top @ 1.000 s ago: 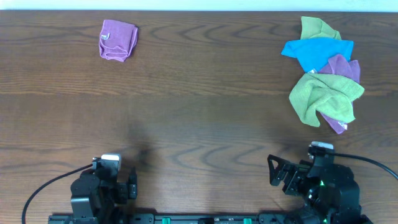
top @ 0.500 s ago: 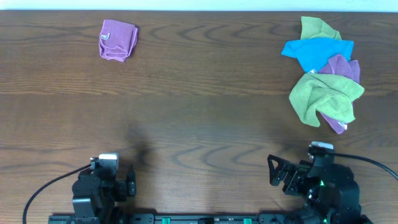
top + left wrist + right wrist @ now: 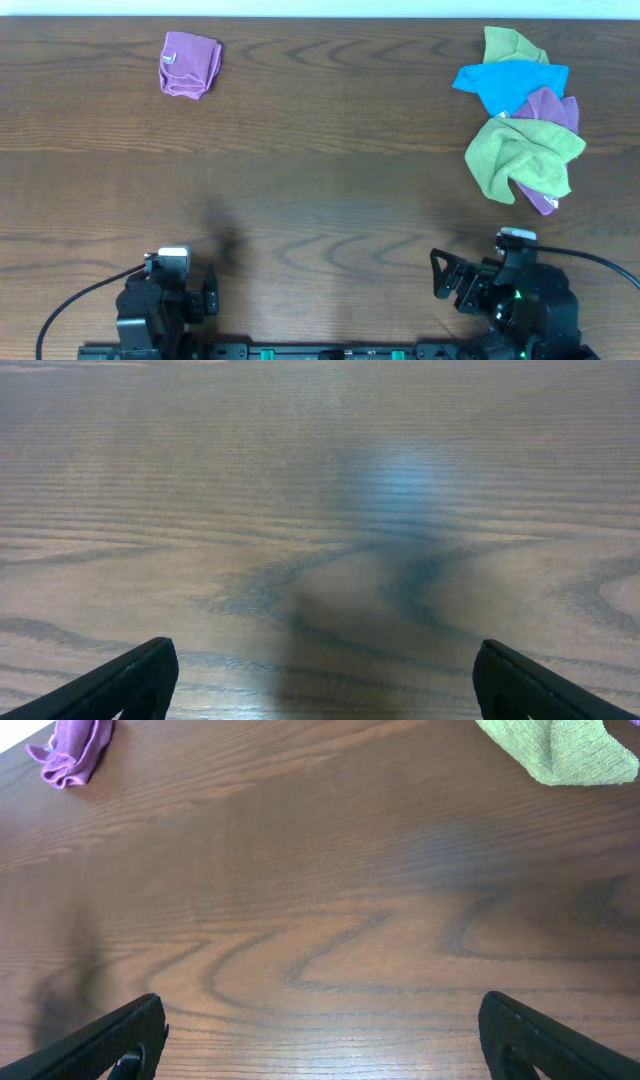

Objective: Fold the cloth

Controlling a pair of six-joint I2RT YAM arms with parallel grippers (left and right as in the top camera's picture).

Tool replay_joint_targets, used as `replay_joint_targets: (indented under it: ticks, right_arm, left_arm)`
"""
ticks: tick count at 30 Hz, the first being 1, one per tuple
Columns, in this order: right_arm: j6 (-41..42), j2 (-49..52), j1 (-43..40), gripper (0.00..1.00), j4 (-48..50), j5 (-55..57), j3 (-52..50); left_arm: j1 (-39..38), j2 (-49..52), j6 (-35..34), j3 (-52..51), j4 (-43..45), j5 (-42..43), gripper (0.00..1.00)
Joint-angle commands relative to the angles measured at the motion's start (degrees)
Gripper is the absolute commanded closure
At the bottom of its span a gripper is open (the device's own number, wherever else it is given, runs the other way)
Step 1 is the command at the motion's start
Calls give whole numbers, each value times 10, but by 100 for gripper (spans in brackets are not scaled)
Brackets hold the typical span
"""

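The lilac-purple cloth [image 3: 189, 65] lies in a small folded bundle at the far left of the table, its white tag on the left edge. It also shows in the right wrist view [image 3: 72, 748] at the top left corner. My left gripper [image 3: 211, 296] sits at the near left edge, open and empty over bare wood [image 3: 325, 682]. My right gripper [image 3: 444, 279] sits at the near right edge, open and empty [image 3: 320, 1042]. Both are far from the cloth.
A pile of green, blue and purple cloths [image 3: 522, 120] lies at the far right; one green cloth's edge [image 3: 560, 750] shows in the right wrist view. The brown wooden table [image 3: 320, 200] spans the view.
My left arm has hardly moved. The cloth and the right arm have not moved.
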Motion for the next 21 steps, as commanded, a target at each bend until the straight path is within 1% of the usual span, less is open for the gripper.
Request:
replay_joint_targets:
  ticks: [1, 5, 7, 11, 12, 16, 19, 21]
  right_arm:
    - [6, -2, -3, 1, -4, 0, -2]
    - [6, -2, -3, 1, -7, 1, -2]
    - [7, -4, -3, 1, 16, 11, -2]
    - [-3, -6, -10, 1, 39, 120, -23]
    - [-18, -8, -13, 1, 47, 126, -32]
    - [-125, -30, -31, 1, 116, 116, -98]
    - [-207, -61, -54, 1, 177, 88, -157]
    - [-250, -84, -74, 1, 201, 60, -189]
  left_arm:
    - [2, -5, -2, -21, -10, -4, 5]
    - [2, -5, -2, -21, -10, -4, 5]
    - [2, -5, -2, -21, -10, -4, 5]
    - [2, -5, -2, -21, -10, -4, 5]
    - [2, -5, -2, -21, -10, -4, 5]
    - [2, -5, -2, -21, -10, -4, 5]
    - [2, -5, -2, -21, -10, -4, 5]
    - [2, -5, -2, -21, -10, -4, 5]
